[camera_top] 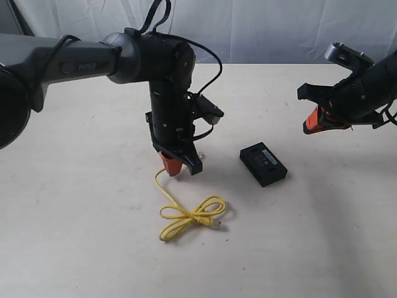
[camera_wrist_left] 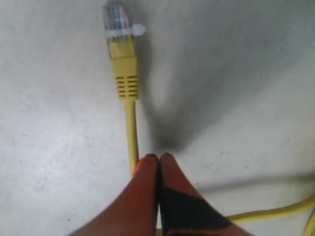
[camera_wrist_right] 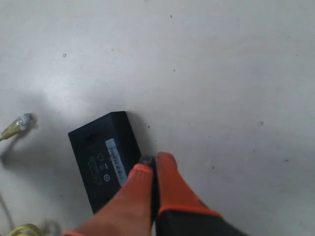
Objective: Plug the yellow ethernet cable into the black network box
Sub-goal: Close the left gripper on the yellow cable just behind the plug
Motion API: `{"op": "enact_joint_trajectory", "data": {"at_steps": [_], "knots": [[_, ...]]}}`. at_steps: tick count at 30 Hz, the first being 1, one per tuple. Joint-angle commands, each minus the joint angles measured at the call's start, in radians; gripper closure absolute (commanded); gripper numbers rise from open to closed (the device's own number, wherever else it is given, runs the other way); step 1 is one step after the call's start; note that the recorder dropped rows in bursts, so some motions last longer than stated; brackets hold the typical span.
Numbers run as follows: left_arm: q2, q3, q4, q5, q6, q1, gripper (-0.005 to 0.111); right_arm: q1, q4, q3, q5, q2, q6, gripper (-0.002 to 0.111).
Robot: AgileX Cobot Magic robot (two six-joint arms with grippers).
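Two things matter on the pale table [camera_top: 322, 248] from where I'm driving: the yellow ethernet cable [camera_top: 189, 214] and the black network box [camera_top: 263, 164]. Nearest the exterior camera, the cable's loose bow-like knot lies flat, on the near side of the left gripper [camera_top: 177, 164], with one clear plug [camera_top: 217, 225] just beside the loops. From the knot a single strand runs up to that gripper's tips. In the left wrist view the cord [camera_wrist_left: 130, 123] passes just beside the orange fingers [camera_wrist_left: 147, 196] and stretches straight away from them to its other plug [camera_wrist_left: 118, 22], which lies on the table past the tips. Those fingers are pressed together with no gap showing. The cord slips out of sight under them, so I cannot tell whether it is caught between them. Nothing lies between this gripper and the box, which sits flat off to the side, label up, apart from the cable. Farther back, the right gripper [camera_top: 322, 121] hangs above the table, well apart from the box in the exterior view. Its wrist camera looks down over the box [camera_wrist_right: 106, 157]. Its fingers [camera_wrist_right: 172, 187] are also pressed together, pinching nothing. A white curtain [camera_top: 260, 25] closes the far side.
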Motion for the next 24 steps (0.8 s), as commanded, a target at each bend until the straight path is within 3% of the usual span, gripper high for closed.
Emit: {"op": "enact_joint_trajectory", "data": {"at_steps": [1,11,18,24], "knots": [[-0.008,-0.052,-0.034,0.008,0.003,-0.007,0.107,-0.005,-0.006,0.004,-0.015,-0.007,-0.008,0.109],[-0.008,-0.147,-0.038,0.008,0.003,-0.013,0.107,-0.005,-0.006,0.004,-0.019,-0.007,-0.01,0.109],[-0.008,-0.187,0.183,0.008,-0.032,-0.098,0.107,-0.005,-0.028,0.004,-0.021,-0.007,-0.01,0.109],[0.005,-0.187,0.2,0.008,-0.032,-0.119,0.107,-0.005,-0.047,0.004,-0.021,-0.007,-0.005,0.109]]}}
